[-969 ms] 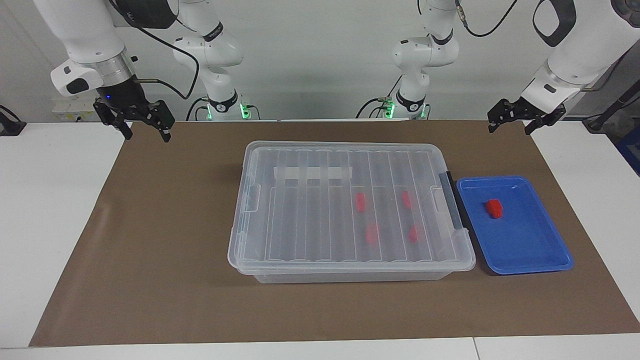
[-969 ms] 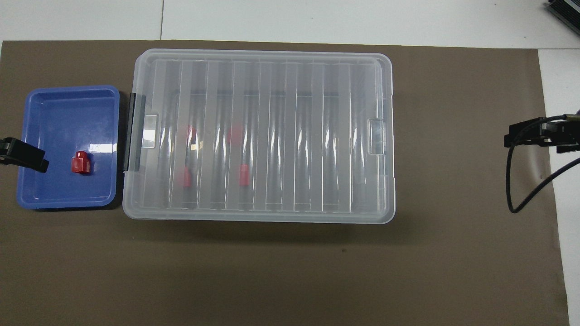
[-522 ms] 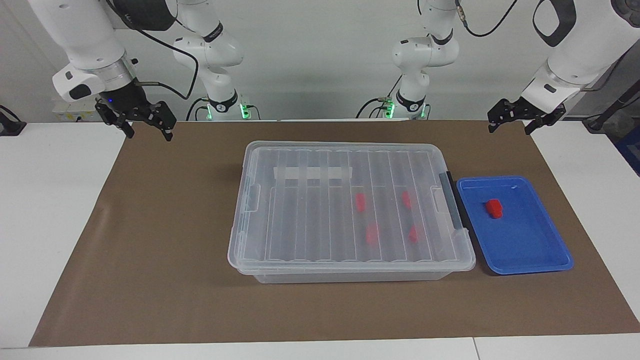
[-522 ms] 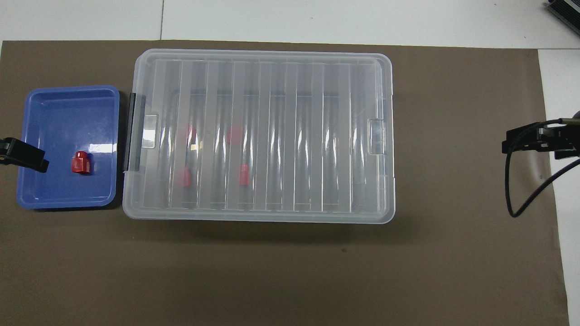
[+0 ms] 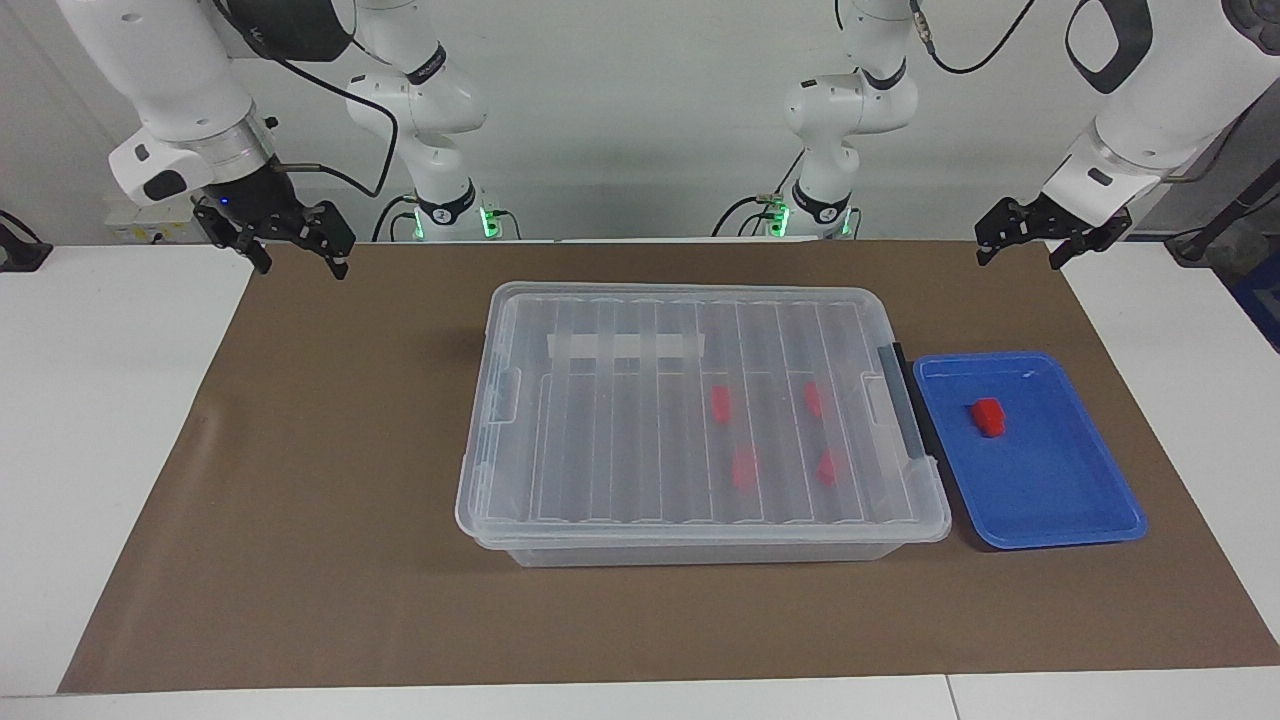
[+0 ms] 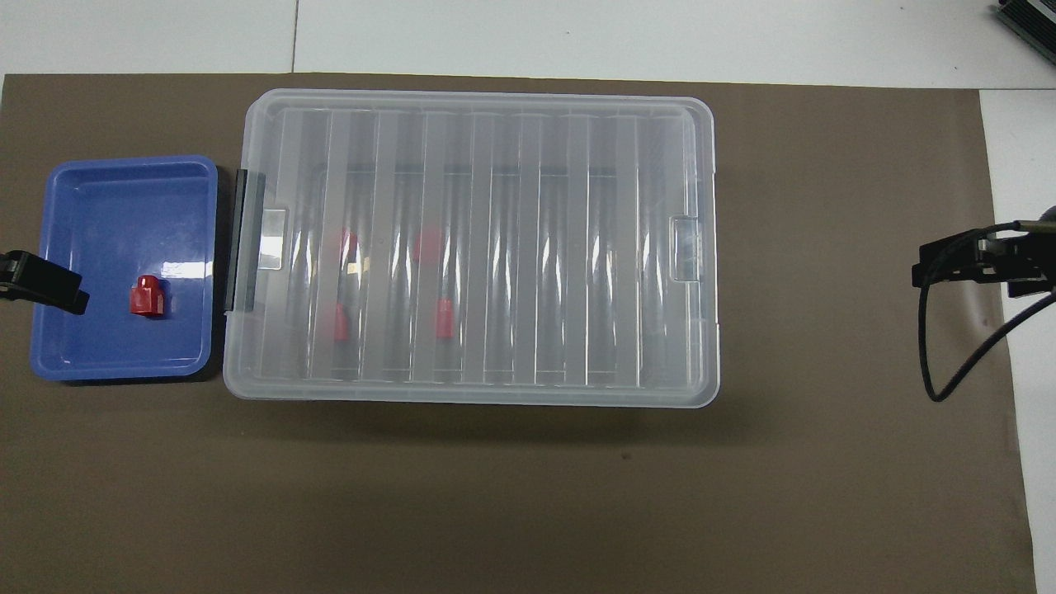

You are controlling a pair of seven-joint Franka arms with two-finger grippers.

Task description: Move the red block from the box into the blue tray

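Note:
One red block lies in the blue tray, which sits beside the box at the left arm's end. The box is a clear bin with its ribbed lid closed. Several more red blocks show through the lid. My left gripper hangs open and empty in the air over the mat's corner by its base; one of its fingers overlaps the tray's edge in the overhead view. My right gripper hangs open and empty over the mat's other corner.
A brown mat covers the table under the box and tray. A black clip handle sits on the box's end next to the tray. A white reflection lies on the lid. White tabletop flanks the mat.
My right gripper has shifted a little at about the same height. The left arm, the box, the tray and the blocks have not moved.

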